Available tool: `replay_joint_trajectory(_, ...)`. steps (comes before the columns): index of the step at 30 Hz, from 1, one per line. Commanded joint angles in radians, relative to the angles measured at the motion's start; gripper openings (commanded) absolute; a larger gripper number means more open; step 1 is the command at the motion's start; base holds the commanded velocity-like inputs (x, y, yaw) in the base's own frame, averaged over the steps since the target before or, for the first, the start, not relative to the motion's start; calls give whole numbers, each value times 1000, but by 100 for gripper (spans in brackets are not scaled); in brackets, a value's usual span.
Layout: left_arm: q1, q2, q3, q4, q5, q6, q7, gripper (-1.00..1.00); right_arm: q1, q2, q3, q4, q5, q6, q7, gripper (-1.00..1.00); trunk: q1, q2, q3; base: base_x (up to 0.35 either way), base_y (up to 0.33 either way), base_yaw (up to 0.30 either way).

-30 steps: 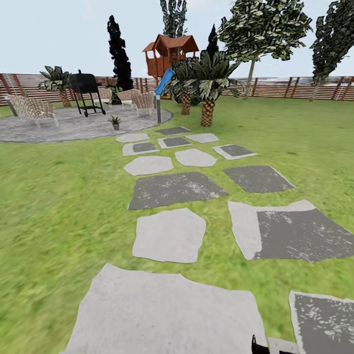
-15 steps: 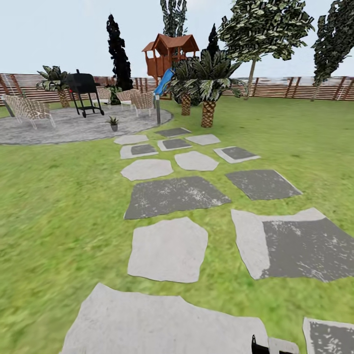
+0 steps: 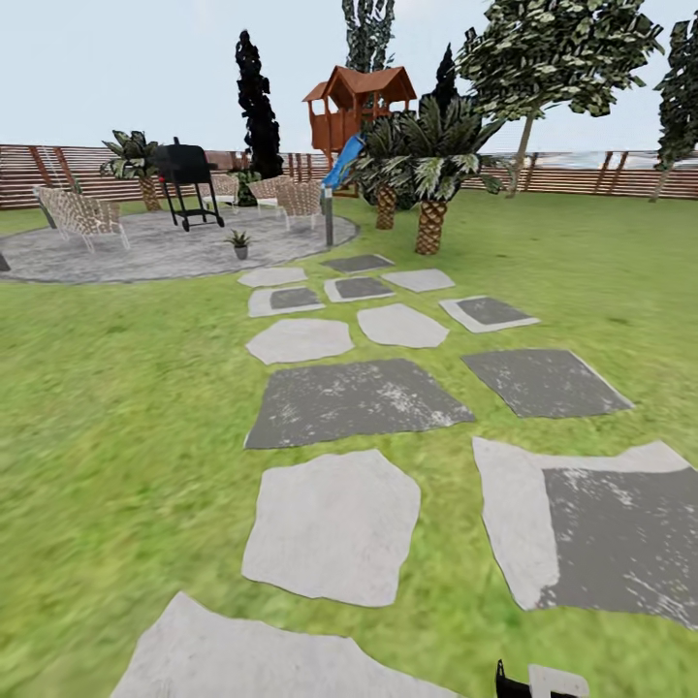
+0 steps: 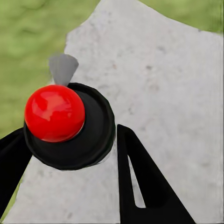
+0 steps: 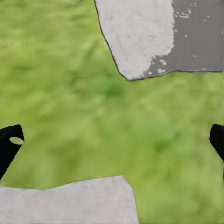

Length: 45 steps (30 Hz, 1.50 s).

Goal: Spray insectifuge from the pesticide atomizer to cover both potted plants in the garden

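The right gripper (image 5: pixel 112 144) hangs spread wide over lawn (image 5: pixel 70 93); the left gripper (image 4: pixel 70 154), fingers apart, sits above a pale stepping stone (image 4: pixel 154 74) (a red ball-topped black disc between them). Far ahead, one potted plant (image 3: pixel 238 242) stands on the patio (image 3: pixel 145 254).

Flat, even daylight under a pale, hazy sky (image 3: pixel 116 68); no cast shadows on the lawn (image 3: pixel 116 407); grass smeared soft towards seven o'clock in the head view; stepping stones (image 3: pixel 334 523) stretch wide at six o'clock; a red ball (image 4: pixel 54 112) carries glossy highlights; right wrist view's grass is blurred throughout.
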Motion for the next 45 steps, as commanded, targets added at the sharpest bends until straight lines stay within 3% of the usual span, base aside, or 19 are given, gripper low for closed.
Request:
replay_joint_trajectory(1,-1,0,5,2,-10,-4,5,-100,-1,0,-5,2,11,-2,-6,100,0,0,-1,307,-192,21)
replay_joint_trajectory(16,-1,0,8,2,-9,-4,5,-100,-1,1,-5,2,11,-2,-6,100,0,0,-1,305,-194,15)
replay_joint_trajectory(39,-1,2,9,2,-8,-4,5,-100,-1,2,-5,2,11,-2,-6,100,0,0,-1,307,-160,269)
replay_joint_trajectory(45,-1,2,9,2,-9,-4,5,-100,-1,-2,-5,2,12,-2,-5,100,0,0,-1,311,-166,59)
